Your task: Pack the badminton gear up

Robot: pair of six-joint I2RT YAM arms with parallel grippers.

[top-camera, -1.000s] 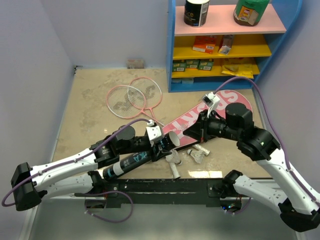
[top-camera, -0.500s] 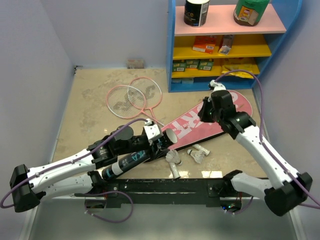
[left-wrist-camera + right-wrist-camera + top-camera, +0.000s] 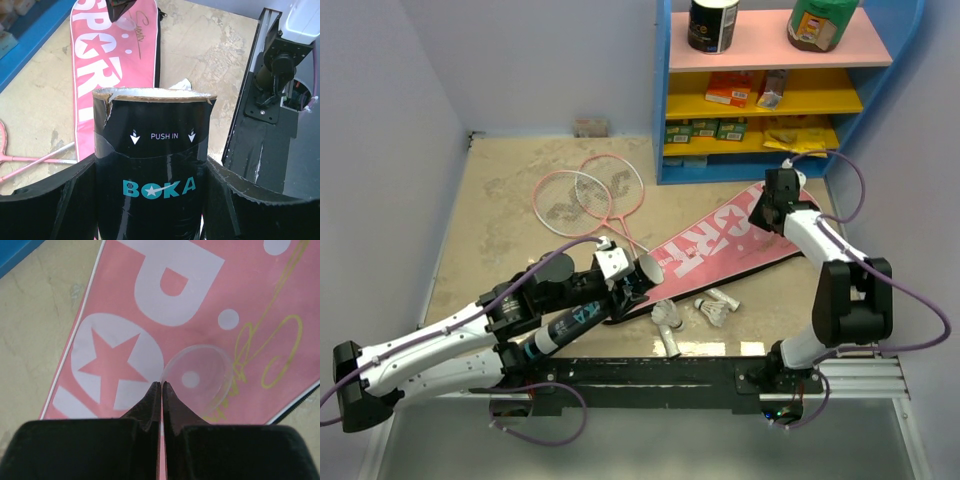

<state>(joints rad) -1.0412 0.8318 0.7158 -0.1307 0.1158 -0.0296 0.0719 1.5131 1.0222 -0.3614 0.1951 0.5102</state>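
My left gripper point(image 3: 620, 288) is shut on the long black shuttle tube point(image 3: 582, 318), which points up and right with its mouth open. In the left wrist view the tube point(image 3: 152, 150) fills the gap between the jaws of that gripper point(image 3: 151, 190). The pink bag point(image 3: 715, 240) lies beyond the tube. Over its wide end my right gripper point(image 3: 766, 212) is shut, its tips point(image 3: 161, 384) pinching the rim of a clear round lid point(image 3: 200, 375) above the bag point(image 3: 150, 305). Two rackets point(image 3: 585, 195) lie crossed at the far left. Two shuttlecocks point(image 3: 667, 316) point(image 3: 716, 313) point(image 3: 726, 297) lie near the front rail.
A blue shelf unit point(image 3: 760, 90) with boxes and jars stands at the back right, close behind the right gripper. The black mounting rail point(image 3: 650, 375) runs along the near edge. Grey walls close in the left and the right side. A small block point(image 3: 590, 127) sits by the back wall.
The right arm has swung from beside the tube's mouth out to the right, over the bag's wide end. The left arm with the tube has shifted slightly left.
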